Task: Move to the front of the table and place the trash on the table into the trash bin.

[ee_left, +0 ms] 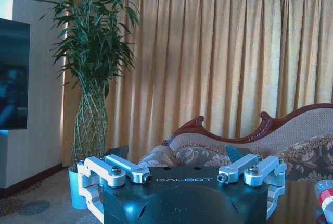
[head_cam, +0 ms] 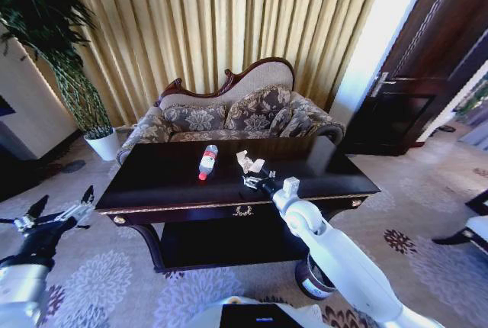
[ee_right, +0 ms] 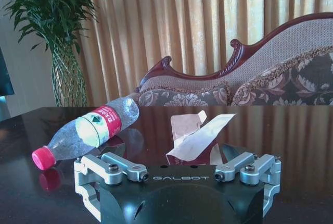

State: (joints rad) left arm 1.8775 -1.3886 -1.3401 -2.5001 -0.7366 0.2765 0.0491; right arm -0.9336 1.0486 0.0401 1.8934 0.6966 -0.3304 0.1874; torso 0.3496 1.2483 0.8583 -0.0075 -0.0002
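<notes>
- While the robot stands at the front of the table (head_cam: pixel 175 191), the right gripper (head_cam: pixel 254 179) reaches over the tabletop just short of a white paper scrap (head_cam: pixel 249 163).
- From the right wrist camera, the right gripper (ee_right: pixel 181 153) has its fingers (ee_right: pixel 112 165) spread wide, holding nothing, with the paper scrap (ee_right: pixel 200 135) standing between them and a little beyond.
- On the table, the plastic bottle (head_cam: pixel 207 161) lies on its side to the left of the paper scrap, its red cap pointing toward the table's front edge.
- Seen by the right wrist camera, the bottle (ee_right: pixel 86 132) rests on the dark glossy tabletop (ee_right: pixel 291 130) with its red and white label turned up.
- Beside the table's front right leg, the trash bin (head_cam: pixel 314 278) sits on the carpet, partly hidden by the right arm.
- Off the table's front left corner, the left gripper (head_cam: pixel 47 217) is held above table height with its fingers wide apart and nothing in them.
- From the left wrist camera, the left gripper (ee_left: pixel 177 169) shows the same wide spread, and the bottle's end (ee_left: pixel 325 198) peeks in at the picture's right edge.
- Behind the table stands a patterned sofa (head_cam: pixel 236 114) in front of gold curtains (head_cam: pixel 229 15).
- Left of the sofa, a tall plant (head_cam: pixel 57 46) stands in a white pot (head_cam: pixel 104 145).
</notes>
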